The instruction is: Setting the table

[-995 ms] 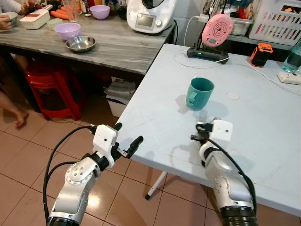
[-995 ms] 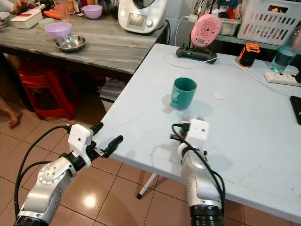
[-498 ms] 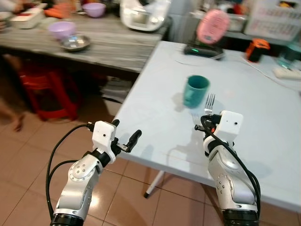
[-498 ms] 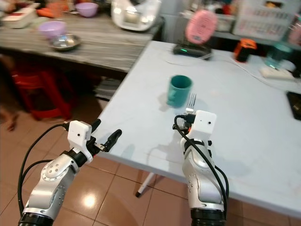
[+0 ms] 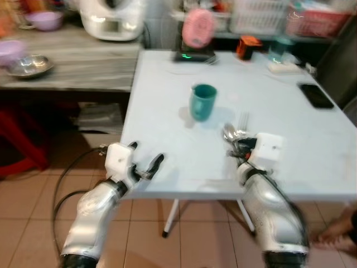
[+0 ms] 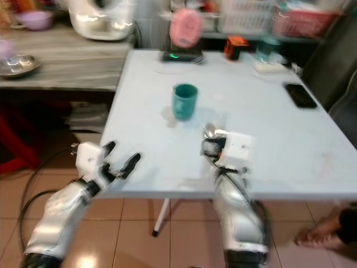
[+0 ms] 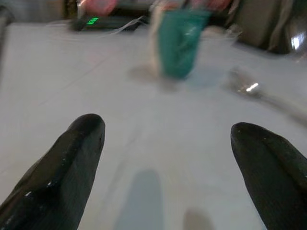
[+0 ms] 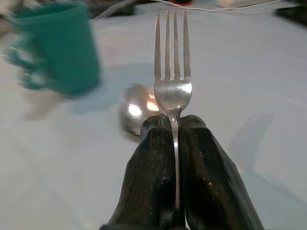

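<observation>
- Fork (image 8: 173, 72) pinched upright in the right claw (image 8: 173, 125), fingers closed tight on its handle, tines pointing up, above the pale counter (image 5: 167, 95).
- Spoon (image 8: 135, 109) just beyond the claw; green mug (image 5: 202, 101) farther off.
- Left claw (image 7: 168, 143) spread wide, holding nothing, at the counter's near edge.
- Step in hand, probably: lifting the fork; next, carrying it away upright.

Pink gadget (image 5: 198, 28), black phone (image 5: 316, 95), steel bowl (image 5: 28, 65) on the wooden counter (image 5: 83, 58).
</observation>
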Controlling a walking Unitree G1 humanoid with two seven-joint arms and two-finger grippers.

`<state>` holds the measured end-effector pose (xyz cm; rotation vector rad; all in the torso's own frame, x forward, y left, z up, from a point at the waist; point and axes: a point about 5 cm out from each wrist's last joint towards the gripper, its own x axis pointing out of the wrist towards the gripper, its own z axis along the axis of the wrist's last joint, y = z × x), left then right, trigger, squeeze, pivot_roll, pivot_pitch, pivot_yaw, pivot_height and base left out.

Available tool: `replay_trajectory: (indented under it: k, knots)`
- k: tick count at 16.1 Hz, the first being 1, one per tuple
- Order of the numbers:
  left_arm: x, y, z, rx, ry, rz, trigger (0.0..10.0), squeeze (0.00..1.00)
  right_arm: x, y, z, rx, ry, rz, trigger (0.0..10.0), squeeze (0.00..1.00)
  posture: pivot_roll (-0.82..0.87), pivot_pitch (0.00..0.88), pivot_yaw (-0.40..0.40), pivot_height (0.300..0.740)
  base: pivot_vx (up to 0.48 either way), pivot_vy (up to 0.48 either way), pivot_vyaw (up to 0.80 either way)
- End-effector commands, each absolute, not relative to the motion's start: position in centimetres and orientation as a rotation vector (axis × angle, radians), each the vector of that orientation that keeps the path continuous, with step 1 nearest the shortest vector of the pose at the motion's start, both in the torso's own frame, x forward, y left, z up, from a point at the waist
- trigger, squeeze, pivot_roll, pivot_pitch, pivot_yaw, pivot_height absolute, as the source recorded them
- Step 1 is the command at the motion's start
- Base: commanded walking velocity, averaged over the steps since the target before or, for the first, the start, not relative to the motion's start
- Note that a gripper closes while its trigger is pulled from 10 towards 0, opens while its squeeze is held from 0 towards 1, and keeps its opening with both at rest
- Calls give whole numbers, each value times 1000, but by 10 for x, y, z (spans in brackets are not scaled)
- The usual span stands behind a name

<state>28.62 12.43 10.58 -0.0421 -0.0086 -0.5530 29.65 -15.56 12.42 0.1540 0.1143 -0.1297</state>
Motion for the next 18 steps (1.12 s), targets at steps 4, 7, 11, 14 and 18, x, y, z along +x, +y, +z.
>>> replay_trajectory:
  k: [4,7,11,14,18]
  knots:
    - [285,135,103,-22,9,-518,10000,0,297,-143,132,166,67,-85,10000,0,-22,44,-26,740,0,393,0]
    - [286,137,104,-28,3,-500,10000,0,297,-143,136,154,38,-78,10000,0,-18,45,-25,740,0,401,177]
    - [289,141,106,-23,-13,-456,10000,0,297,-142,137,149,26,-68,10000,0,-18,45,-25,740,0,400,702]
    - [297,155,113,-22,-53,-317,10000,0,294,-143,143,105,-29,-40,10000,0,-12,40,-28,740,0,401,698]
    - [296,159,112,-12,-58,-277,10000,0,288,-147,146,41,-60,-23,10000,0,-15,37,-32,740,0,400,134]
